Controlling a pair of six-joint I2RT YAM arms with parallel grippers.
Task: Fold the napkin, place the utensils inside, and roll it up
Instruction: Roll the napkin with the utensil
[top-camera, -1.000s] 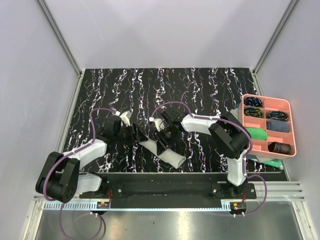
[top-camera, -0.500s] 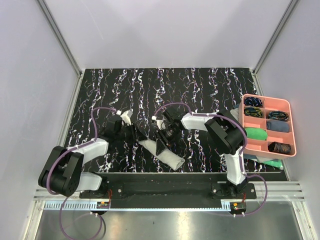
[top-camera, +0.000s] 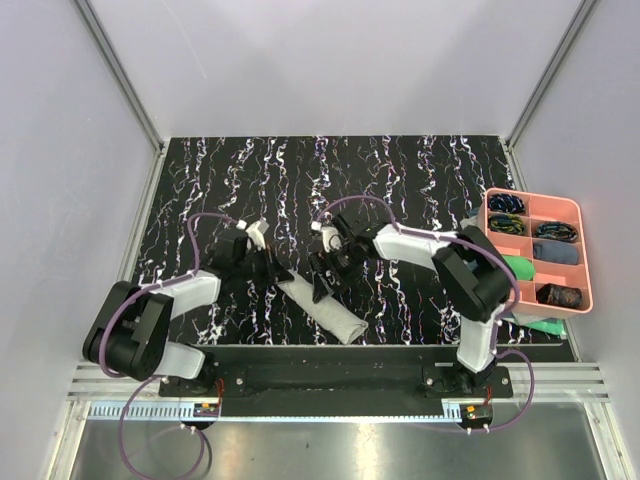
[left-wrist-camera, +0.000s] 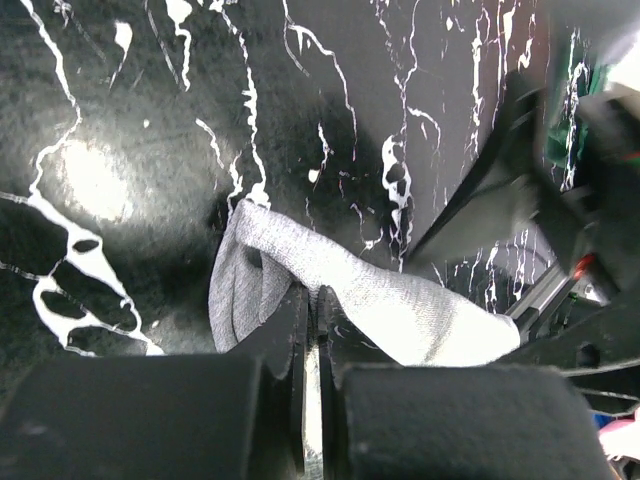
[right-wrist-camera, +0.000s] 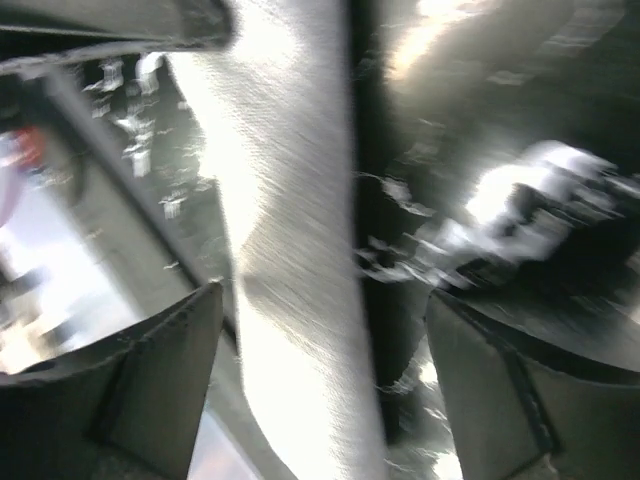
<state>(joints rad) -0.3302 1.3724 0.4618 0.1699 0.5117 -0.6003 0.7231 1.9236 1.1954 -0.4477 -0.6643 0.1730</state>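
The napkin (top-camera: 322, 306) lies rolled into a pale tube, slanting from centre toward the table's near edge. My left gripper (top-camera: 276, 273) is at the roll's upper left end. In the left wrist view its jaws (left-wrist-camera: 312, 300) are shut, pinching a fold of the napkin (left-wrist-camera: 400, 300). My right gripper (top-camera: 322, 284) hangs over the roll's upper part, open. In the right wrist view the napkin (right-wrist-camera: 290, 230) runs between its spread fingers (right-wrist-camera: 160, 370) without touching them. The utensils are out of view.
A pink compartment tray (top-camera: 585, 250) sits at the right edge, holding dark rolled items, a green cloth (top-camera: 512, 268) and a grey one. A teal cloth (top-camera: 545, 327) pokes out beneath it. White walls enclose the black marbled table (top-camera: 400, 170).
My left gripper has closed onto the napkin's end. My right gripper has opened wide and let go of the roll, rising slightly.
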